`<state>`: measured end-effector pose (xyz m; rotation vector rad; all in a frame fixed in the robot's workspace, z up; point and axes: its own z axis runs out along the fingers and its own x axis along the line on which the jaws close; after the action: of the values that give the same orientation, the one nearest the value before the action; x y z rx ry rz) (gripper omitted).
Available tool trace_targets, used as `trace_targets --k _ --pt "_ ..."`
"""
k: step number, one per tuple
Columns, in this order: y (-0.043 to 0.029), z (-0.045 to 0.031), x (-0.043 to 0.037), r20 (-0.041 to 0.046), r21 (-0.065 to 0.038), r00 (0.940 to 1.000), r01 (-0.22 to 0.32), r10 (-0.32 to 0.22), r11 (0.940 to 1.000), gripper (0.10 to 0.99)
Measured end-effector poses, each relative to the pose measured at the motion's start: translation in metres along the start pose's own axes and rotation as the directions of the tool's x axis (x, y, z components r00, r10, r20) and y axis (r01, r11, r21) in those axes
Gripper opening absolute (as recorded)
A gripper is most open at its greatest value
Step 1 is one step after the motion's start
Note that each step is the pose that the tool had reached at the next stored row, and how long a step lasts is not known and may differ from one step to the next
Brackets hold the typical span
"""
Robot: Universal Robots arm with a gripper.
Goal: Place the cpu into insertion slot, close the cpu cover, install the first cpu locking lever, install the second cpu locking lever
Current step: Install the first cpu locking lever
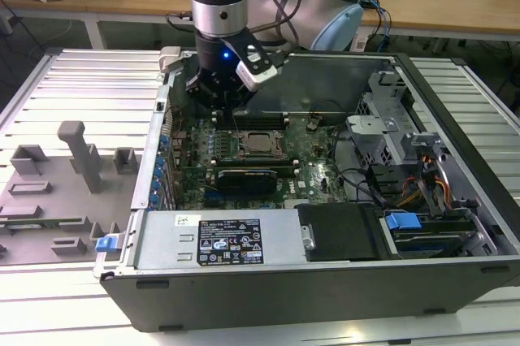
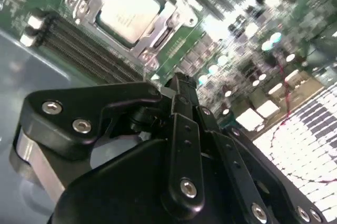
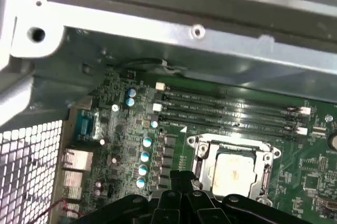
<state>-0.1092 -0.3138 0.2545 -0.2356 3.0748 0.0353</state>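
The cpu [image 1: 259, 144] lies flat in the insertion slot [image 3: 196, 141] in the middle of the green motherboard [image 1: 321, 171]. Its pale metal top faces up in both wrist views [image 2: 129, 9] [image 3: 231, 170]. The silvery cpu cover [image 2: 158, 37] lies as a frame around the chip, and the chip shows through its window. My gripper [image 1: 221, 101] hangs above the board, off the socket towards the exterior view's left and back. Its black fingers [image 2: 181, 108] meet at one tip, shut, with nothing between them. The fingertips [image 3: 181, 177] stand short of the socket's edge without touching it.
Long black memory slots [image 3: 226, 111] run beside the socket. The case's metal wall [image 3: 158, 40] and perforated rear panel [image 3: 26, 171] close in around the board. A labelled power supply [image 1: 219, 240] and a drive cage [image 1: 406, 167] fill the case's front and right. Grey fixtures [image 1: 73, 167] stand outside it.
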Motion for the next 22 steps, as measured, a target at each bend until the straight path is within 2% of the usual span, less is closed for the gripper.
trace_targets --k 1,2,3,7,11,13,16,18,22 --pt "0.0001 -0.0001 0.0008 0.0117 -0.064 0.9999 -0.003 0.004 0.9980 0.106" --pt "0.0002 -0.0001 0.0015 0.0175 -0.101 0.9998 -0.005 0.007 0.9949 0.106" --pt "0.0003 -0.0001 0.0019 0.0196 -0.115 0.9998 -0.005 0.008 0.9934 0.106" --pt "0.0007 -0.0002 0.0045 0.0225 -0.135 0.9997 -0.006 0.009 0.9908 0.106" --pt "0.0004 0.0001 0.0022 0.0231 -0.139 0.9997 -0.006 0.010 0.9903 0.106" --pt "-0.0018 0.0012 -0.0115 0.0230 -0.139 0.9997 -0.006 0.010 0.9903 0.106" --pt "-0.0041 0.0023 -0.0261 0.0229 -0.139 0.9997 -0.006 0.010 0.9903 0.106" --pt "-0.0060 0.0032 -0.0389 0.0228 -0.139 0.9997 -0.006 0.010 0.9903 0.106" --pt "-0.0079 0.0040 -0.0505 0.0228 -0.139 0.9997 -0.006 0.010 0.9903 0.106"
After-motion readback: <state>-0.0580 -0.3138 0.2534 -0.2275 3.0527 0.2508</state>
